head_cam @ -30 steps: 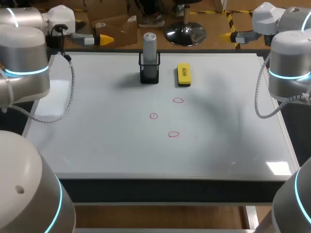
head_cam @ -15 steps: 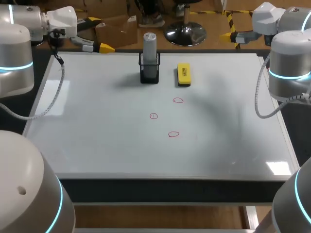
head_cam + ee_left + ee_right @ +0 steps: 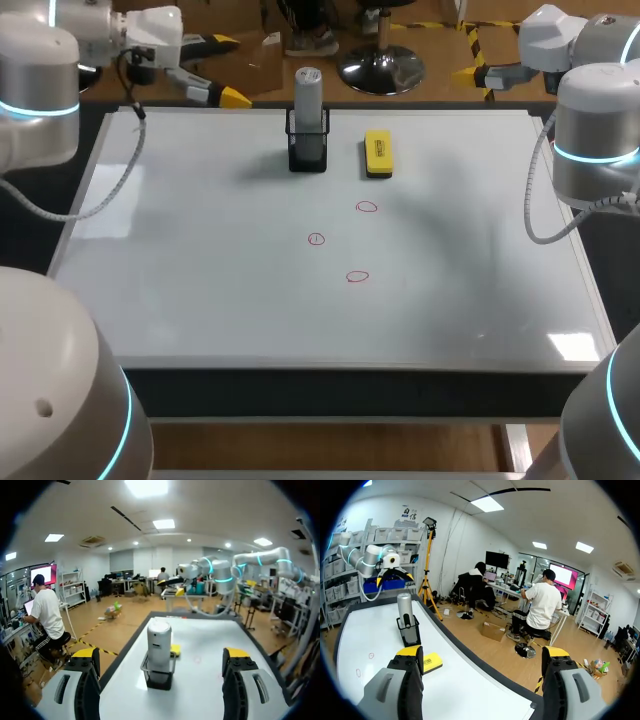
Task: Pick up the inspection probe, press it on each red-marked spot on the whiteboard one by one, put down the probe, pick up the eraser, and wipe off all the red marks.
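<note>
Item: left gripper [image 3: 160, 653], fingers wide apart, nothing held, off one far corner of the whiteboard [image 3: 200, 300]. Inspection probe [image 3: 159, 637]: grey cylinder, upright in a black mesh holder [image 3: 159, 677], ahead of this gripper and in line with the gap between its fingers, not yet between them. Eraser [image 3: 175, 650]: yellow, flat on the board just beyond the holder from this gripper, mostly hidden behind it. Red marks [image 3: 316, 239]: three small circles, well apart from the gripper, on the robot's side of the holder. Right gripper [image 3: 482, 652]: fingers likewise apart, empty, off the opposite far corner, probe and eraser ahead of it and to one side. Stage, by judgement: probe not yet taken, nothing else of the task begun. Hazards, by judgement: fingers closing too low would strike the holder's rim and tip or drag it, since the holder looks light and unfixed. Closing on the short exposed top alone risks a weak hold on a smooth round body, so the probe may slip or twist between the pads. A slanted lift may carry the holder up with the probe, then drop it onto the eraser close beside. Presses to follow could smear the thin red ink, or land off the small circles, if the probe sits crooked in the grip.
</note>
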### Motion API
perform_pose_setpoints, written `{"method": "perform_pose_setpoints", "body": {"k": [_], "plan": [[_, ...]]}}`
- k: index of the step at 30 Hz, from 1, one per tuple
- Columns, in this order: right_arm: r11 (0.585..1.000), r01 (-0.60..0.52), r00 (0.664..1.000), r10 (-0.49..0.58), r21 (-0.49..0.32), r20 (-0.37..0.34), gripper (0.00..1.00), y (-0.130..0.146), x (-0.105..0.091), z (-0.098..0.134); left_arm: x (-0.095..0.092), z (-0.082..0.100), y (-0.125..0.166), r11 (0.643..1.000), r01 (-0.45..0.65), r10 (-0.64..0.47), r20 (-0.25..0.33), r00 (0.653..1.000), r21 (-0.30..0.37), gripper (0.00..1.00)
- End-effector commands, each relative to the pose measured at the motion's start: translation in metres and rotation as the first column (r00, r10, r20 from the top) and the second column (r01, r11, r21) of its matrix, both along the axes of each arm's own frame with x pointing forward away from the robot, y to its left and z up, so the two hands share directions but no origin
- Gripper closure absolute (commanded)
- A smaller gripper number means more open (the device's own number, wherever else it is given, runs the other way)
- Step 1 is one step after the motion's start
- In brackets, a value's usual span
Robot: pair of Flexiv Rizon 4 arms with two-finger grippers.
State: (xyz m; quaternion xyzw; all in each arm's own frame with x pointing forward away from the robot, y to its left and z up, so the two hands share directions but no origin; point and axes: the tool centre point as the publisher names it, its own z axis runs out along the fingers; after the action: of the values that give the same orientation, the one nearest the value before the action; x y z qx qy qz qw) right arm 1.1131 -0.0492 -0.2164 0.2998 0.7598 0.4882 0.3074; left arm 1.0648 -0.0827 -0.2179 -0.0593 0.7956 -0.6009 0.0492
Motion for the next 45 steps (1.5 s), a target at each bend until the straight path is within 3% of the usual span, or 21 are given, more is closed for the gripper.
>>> {"method": "perform_pose_setpoints", "body": {"k": [1,28,45], "plan": [[1.0,-0.001,1.0,0.001,0.0,-0.001,0.0,0.0,0.001,0.0,0.006,-0.005,-0.015,0.998,0.066,-0.066,-0.027,0.997,-0.004,0.0],[1.0,-0.001,1.0,0.001,0.0,-0.001,0.0,0.0,0.001,0.0,0.007,-0.045,-0.084,0.993,0.095,-0.099,-0.067,0.993,-0.064,0.0],[1.0,-0.001,1.0,0.001,0.0,-0.001,0.0,0.0,0.001,0.0,0.013,-0.063,-0.111,0.991,0.095,-0.104,-0.091,0.99,-0.098,0.0]]}}
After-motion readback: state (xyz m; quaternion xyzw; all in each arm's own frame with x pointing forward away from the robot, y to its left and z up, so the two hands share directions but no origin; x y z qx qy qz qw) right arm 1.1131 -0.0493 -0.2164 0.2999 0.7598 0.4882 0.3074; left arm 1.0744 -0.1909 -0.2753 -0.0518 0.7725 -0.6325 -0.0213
